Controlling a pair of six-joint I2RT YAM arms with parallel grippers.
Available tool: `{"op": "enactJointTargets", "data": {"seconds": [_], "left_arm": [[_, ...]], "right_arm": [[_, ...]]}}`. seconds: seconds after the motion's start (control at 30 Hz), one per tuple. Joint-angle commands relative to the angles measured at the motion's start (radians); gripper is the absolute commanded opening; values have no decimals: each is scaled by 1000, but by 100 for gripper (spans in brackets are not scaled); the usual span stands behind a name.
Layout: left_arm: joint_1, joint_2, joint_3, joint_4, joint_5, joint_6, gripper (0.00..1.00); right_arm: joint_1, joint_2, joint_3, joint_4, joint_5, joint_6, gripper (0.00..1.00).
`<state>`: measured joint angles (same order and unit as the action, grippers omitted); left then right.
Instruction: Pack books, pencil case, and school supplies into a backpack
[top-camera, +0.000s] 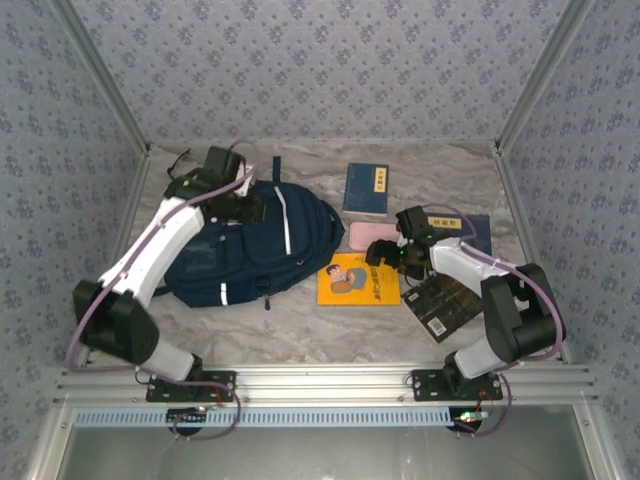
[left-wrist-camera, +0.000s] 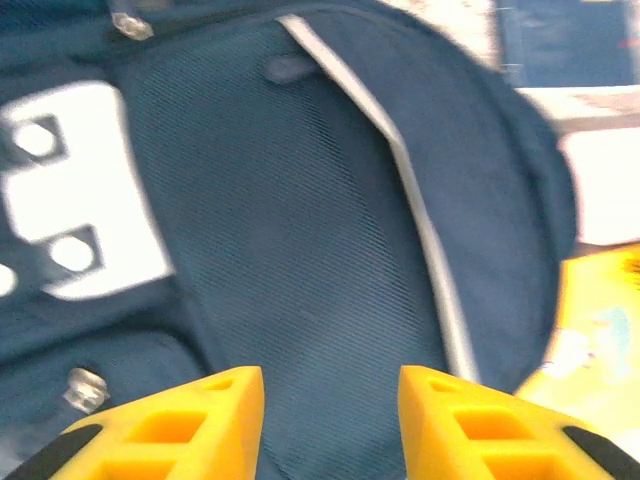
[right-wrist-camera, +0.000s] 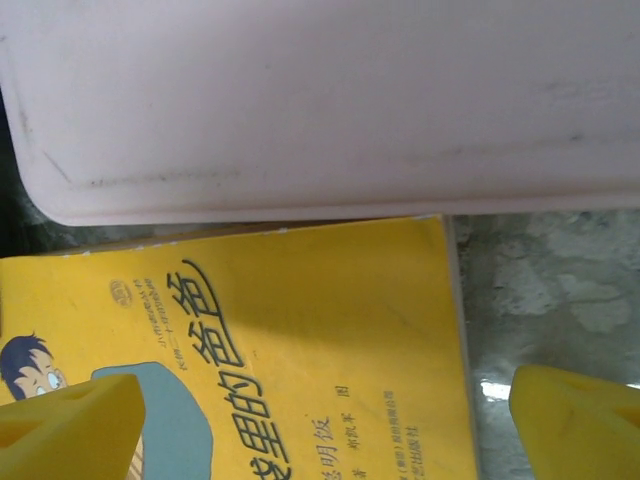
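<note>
- My left gripper (left-wrist-camera: 330, 385) hangs over the backpack (left-wrist-camera: 300, 230). Its yellow fingers are partly apart with nothing between them (frame is blurry).
- The backpack is navy fabric with a fine mesh weave, a white patch (left-wrist-camera: 80, 200) and a thin white stripe (left-wrist-camera: 420, 220). It lies flat on the left half of the table (top-camera: 300, 330).
- My right gripper (right-wrist-camera: 325, 400) is spread wide and empty, above the orange book (right-wrist-camera: 330, 300) and the pencil case (right-wrist-camera: 320, 100).
- The pencil case is pale pink, smooth and scuffed, with rounded corners. Its edge meets the orange book's top edge.
- The orange book is glossy and flat, with a cartoon boy and black characters. It sits just right of the backpack.
- A navy book (top-camera: 366, 188) lies toward the back. A second navy book (top-camera: 475, 232) is partly under my right arm. The black book (top-camera: 440, 305) is gold-patterned and tilted.
- The table is grey-veined (marble look). The walls (top-camera: 320, 60) have a blue-grey floral print. A ribbed aluminium rail (top-camera: 320, 385) runs along the near edge.
</note>
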<state>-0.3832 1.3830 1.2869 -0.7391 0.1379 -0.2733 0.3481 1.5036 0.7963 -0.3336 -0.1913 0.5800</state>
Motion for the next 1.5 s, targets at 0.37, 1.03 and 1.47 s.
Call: {"op": "enactJointTargets", "data": {"seconds": [0.37,1.03,1.47], "left_arm": [[-163,-328,-376,126,229,-264,42],[-473,-66,-631,421,119,-344,27],[-514,152,-607,501,69,-307,27]], "right_arm": [[432,-185,-106,-104,120,168,93],[171,162,222,-133,-171,-206,91],[265,128,98,-86,-238,-192,73]]}}
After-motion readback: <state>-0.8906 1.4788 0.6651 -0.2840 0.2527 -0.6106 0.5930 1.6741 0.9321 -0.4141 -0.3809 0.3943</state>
